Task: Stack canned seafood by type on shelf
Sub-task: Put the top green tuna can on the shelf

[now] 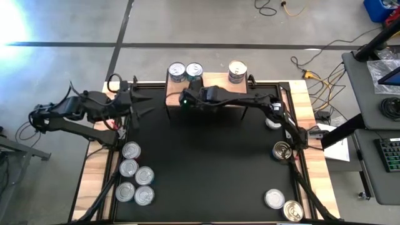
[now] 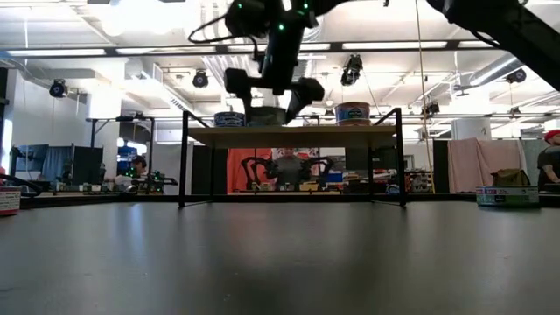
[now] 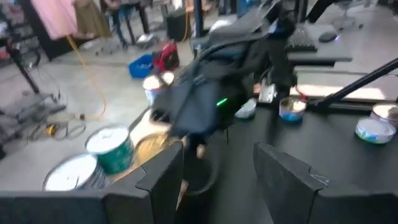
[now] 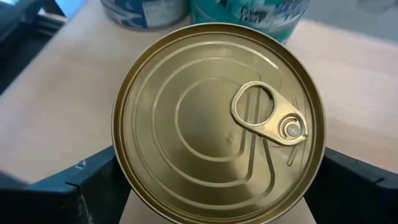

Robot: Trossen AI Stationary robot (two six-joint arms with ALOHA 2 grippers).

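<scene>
R gripper [image 4: 217,205] over shelf [image 1: 172,95], jaws closed on gold-top tin [image 4: 217,124], holding it. L gripper [image 3: 217,174] moving at table's left edge, jaws released.

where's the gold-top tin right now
The gold-top tin sits between the right gripper's fingers over the shelf, at its left end, just in front of two tins at the back edge.
</scene>
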